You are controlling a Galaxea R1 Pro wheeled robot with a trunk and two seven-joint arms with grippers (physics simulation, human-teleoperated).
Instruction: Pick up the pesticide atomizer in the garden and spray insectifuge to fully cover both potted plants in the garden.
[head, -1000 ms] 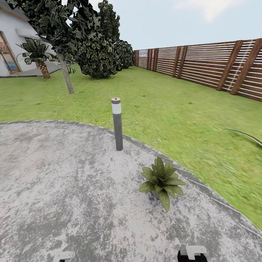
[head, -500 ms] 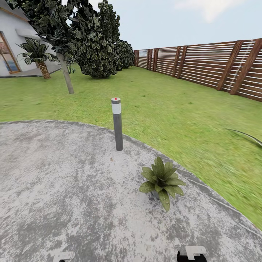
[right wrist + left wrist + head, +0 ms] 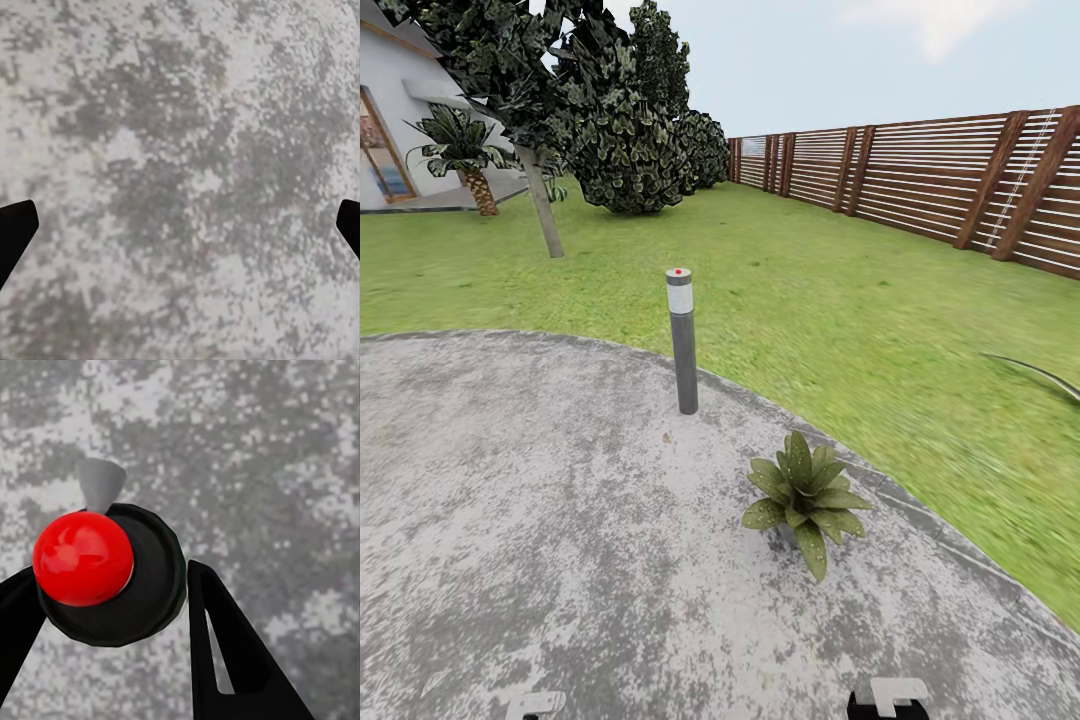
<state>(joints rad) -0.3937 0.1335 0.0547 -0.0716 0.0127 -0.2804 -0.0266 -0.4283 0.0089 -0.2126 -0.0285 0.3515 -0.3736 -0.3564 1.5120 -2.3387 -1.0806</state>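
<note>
Atomizer (image 3: 105, 577), red ball top and grey nozzle, sat pinched between the fingers of the left gripper (image 3: 112, 615), seen end-on with its long axis toward the paving (image 3: 285, 457). Right gripper (image 3: 180, 225) hung spread wide, empty. Judging so, pickup was done; next, aim the nozzle at the potted plant (image 3: 805, 495) ahead.

Left claw (image 3: 112, 607) grips the red-topped pesticide atomizer (image 3: 112, 577) over mottled paving (image 3: 262, 472)
</note>
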